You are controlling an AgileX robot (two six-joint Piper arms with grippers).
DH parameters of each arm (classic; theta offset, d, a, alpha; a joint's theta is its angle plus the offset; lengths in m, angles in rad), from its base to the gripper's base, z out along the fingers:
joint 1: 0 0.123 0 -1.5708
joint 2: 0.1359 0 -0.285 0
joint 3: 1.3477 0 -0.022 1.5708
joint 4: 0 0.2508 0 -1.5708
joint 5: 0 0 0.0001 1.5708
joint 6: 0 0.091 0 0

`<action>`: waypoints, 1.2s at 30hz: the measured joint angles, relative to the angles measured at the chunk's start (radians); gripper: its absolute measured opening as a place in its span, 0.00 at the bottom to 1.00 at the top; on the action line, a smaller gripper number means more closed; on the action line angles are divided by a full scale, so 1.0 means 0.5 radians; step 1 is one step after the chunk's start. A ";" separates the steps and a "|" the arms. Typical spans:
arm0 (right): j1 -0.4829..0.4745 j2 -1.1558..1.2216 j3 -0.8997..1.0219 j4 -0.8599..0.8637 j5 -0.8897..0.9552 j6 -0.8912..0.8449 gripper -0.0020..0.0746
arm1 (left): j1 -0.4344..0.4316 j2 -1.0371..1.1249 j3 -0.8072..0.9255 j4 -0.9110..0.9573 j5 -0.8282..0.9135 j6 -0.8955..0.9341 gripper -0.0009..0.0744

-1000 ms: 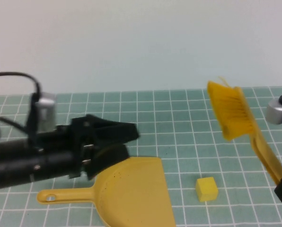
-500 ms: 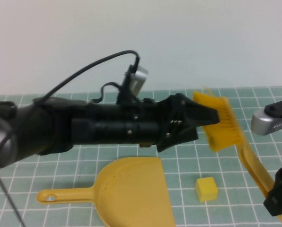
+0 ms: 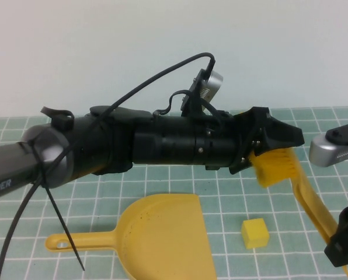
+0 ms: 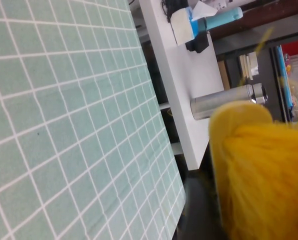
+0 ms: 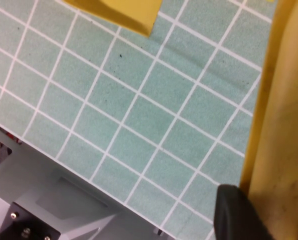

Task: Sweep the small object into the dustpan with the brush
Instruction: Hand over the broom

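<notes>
My left claw point(image 3: 291, 139) reaches across to the brush point(image 3: 277, 167) bristles; how far it gapes, I cannot tell. My right claw point(image 3: 344, 245) grips the brush handle (cube point(image 3: 255, 233) lies on the mat, well below it).

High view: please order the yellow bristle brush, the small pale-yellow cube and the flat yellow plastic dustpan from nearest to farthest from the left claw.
1. Yellow bristle brush: touching the left claw.
2. Small pale-yellow cube: on the mat below it.
3. Flat yellow plastic dustpan: farther left.
</notes>
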 joint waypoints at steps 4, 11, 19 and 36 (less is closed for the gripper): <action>0.000 0.000 0.000 0.022 0.000 0.000 0.27 | 0.000 0.005 -0.011 0.000 -0.012 -0.008 0.37; 0.000 0.000 0.000 0.087 -0.023 -0.009 0.27 | 0.000 0.005 -0.011 -0.052 0.014 -0.063 0.23; 0.000 0.000 0.000 0.107 -0.012 -0.026 0.34 | 0.000 0.005 -0.011 -0.052 0.057 -0.059 0.23; -0.061 -0.152 -0.109 0.069 -0.034 -0.260 0.65 | 0.094 0.006 -0.015 0.007 0.191 0.112 0.22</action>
